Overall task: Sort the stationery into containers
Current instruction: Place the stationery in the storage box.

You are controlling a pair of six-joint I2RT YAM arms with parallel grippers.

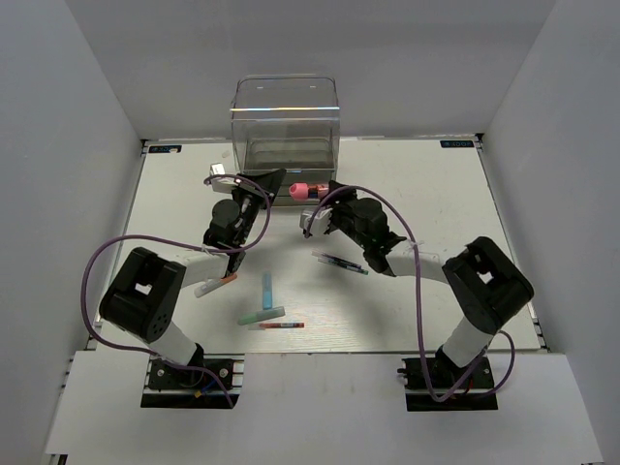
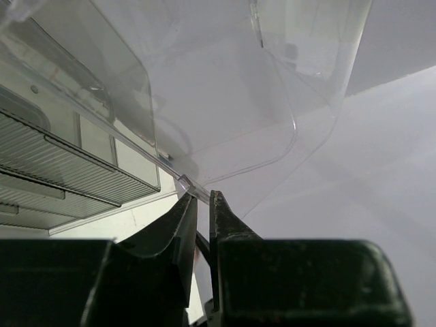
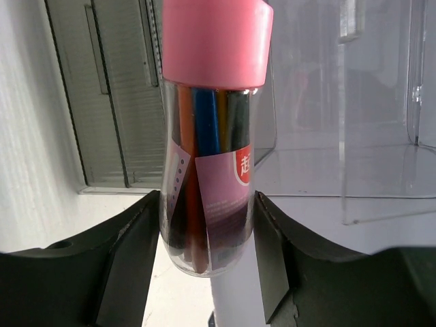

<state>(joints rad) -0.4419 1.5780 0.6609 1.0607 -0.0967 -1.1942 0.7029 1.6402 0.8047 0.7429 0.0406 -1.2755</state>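
Right claw (image 3: 208,201) is clamped on the pink-capped tube (image 3: 211,136), one pad on each side of the clear round body. Fat pink plastic cap. Inside are thin sticks: orange, blue, yellow and dark. The label is a purple wrap with a red patch bearing one white Chinese character, cut off by the curve. There is small print on a white strip, too fine to read.

In the top view the tube sits off the counter (image 1: 426,213), just in front of the clear box (image 1: 286,121).

Left claw (image 2: 201,197) has its tips nearly together, pinching the thin edge of the box's lid flap (image 2: 272,102). The flap is glossy clear plastic with rounded corners. The drawers (image 2: 68,163) have ribbed see-through fronts and are stacked.

Loose on the counter between the arms:
- white marker with orange tip (image 1: 215,284)
- light blue marker (image 1: 266,289)
- teal-green marker (image 1: 262,316)
- thin red pen (image 1: 282,325), just beside the teal one
- dark pens (image 1: 340,263) under the right arm
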